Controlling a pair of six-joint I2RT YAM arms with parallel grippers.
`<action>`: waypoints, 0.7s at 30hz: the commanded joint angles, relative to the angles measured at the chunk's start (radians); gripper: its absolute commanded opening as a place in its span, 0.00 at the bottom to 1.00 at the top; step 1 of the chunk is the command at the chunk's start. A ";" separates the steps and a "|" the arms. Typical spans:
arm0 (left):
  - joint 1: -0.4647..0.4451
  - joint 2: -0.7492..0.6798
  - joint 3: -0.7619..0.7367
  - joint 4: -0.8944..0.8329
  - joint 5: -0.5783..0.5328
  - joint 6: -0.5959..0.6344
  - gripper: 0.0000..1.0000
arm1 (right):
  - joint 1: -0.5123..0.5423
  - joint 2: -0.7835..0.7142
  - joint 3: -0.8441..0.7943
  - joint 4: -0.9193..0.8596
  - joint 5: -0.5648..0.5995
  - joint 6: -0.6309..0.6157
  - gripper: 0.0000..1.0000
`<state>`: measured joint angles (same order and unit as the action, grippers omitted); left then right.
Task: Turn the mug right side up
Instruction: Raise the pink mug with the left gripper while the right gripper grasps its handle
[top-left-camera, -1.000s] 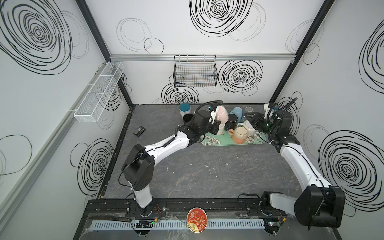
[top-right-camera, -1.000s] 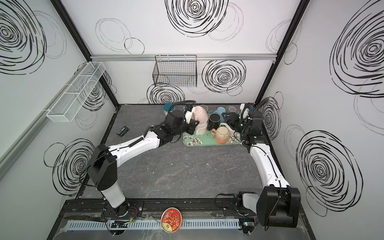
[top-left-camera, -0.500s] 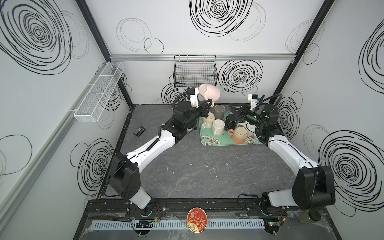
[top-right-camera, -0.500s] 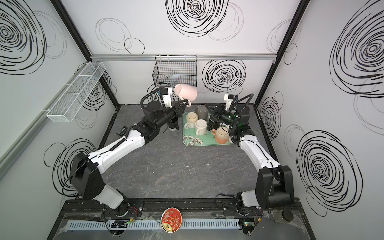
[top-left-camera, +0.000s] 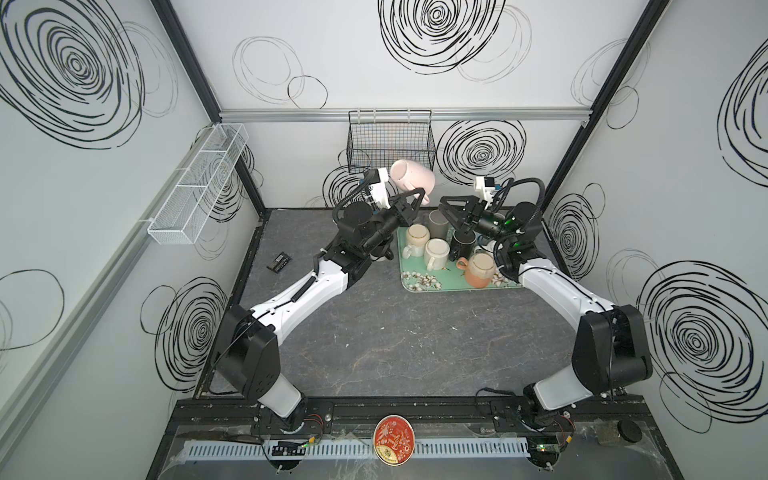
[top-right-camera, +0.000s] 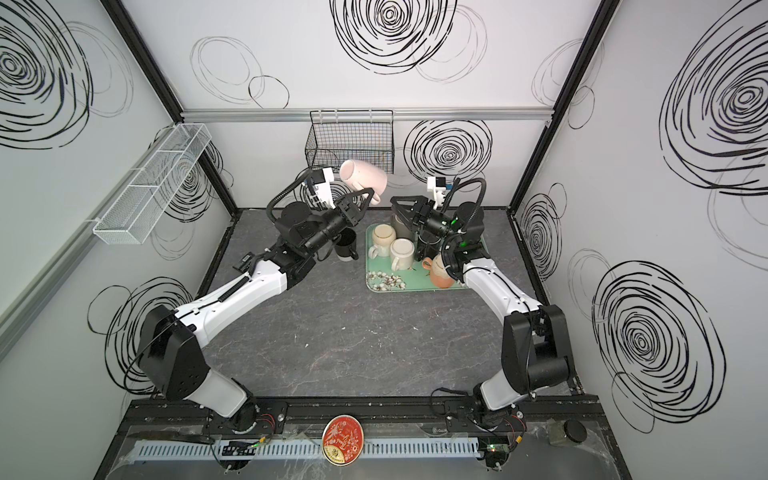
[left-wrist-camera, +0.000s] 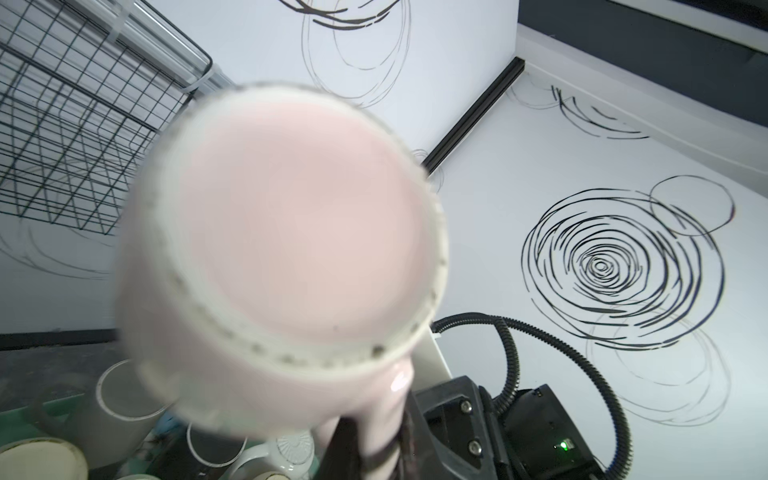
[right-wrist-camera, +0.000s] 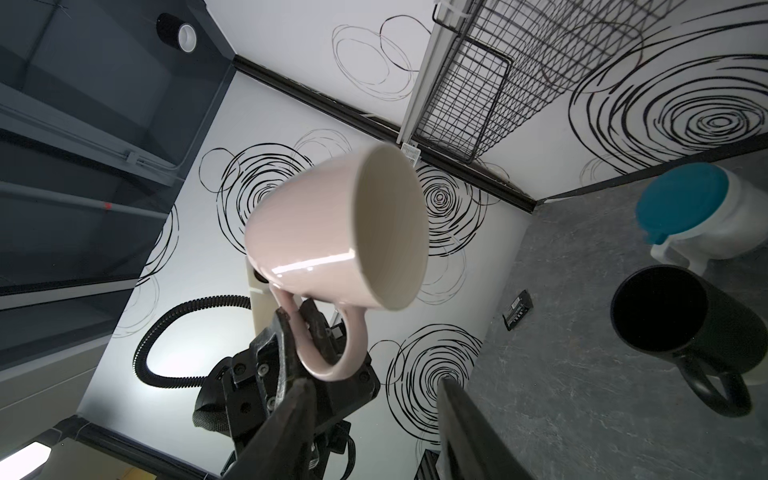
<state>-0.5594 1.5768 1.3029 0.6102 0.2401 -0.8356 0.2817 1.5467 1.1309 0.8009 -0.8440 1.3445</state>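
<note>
Right wrist view: mid-flip, pink mug (right-wrist-camera: 328, 232) on its side in the air.
I have the left gripper (right-wrist-camera: 296, 316) pinching its handle, above the tray's (top-left-camera: 419, 279) back edge. The right gripper (top-left-camera: 443, 204) has its fingers spread and holds nothing. Next, I reckon: roll it mouth-up, set it down. The tray holds several upside-down mugs.

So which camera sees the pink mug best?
The right wrist view: the whole pink mug is sharp, with its open mouth and its handle pinched in the left jaws. The left wrist view shows mostly its blurry base; both top views show it small and far.
</note>
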 joint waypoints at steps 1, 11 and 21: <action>0.013 -0.006 0.020 0.198 0.037 -0.079 0.00 | 0.020 0.022 0.061 0.087 -0.027 0.037 0.50; 0.027 0.004 -0.028 0.243 0.054 -0.134 0.00 | 0.034 0.071 0.122 0.068 -0.059 0.042 0.42; 0.018 0.046 -0.039 0.234 0.083 -0.180 0.00 | 0.051 -0.122 0.039 -0.479 0.042 -0.503 0.39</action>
<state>-0.5411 1.6180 1.2537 0.7010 0.2939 -0.9997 0.3222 1.4921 1.1793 0.4866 -0.8288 1.0473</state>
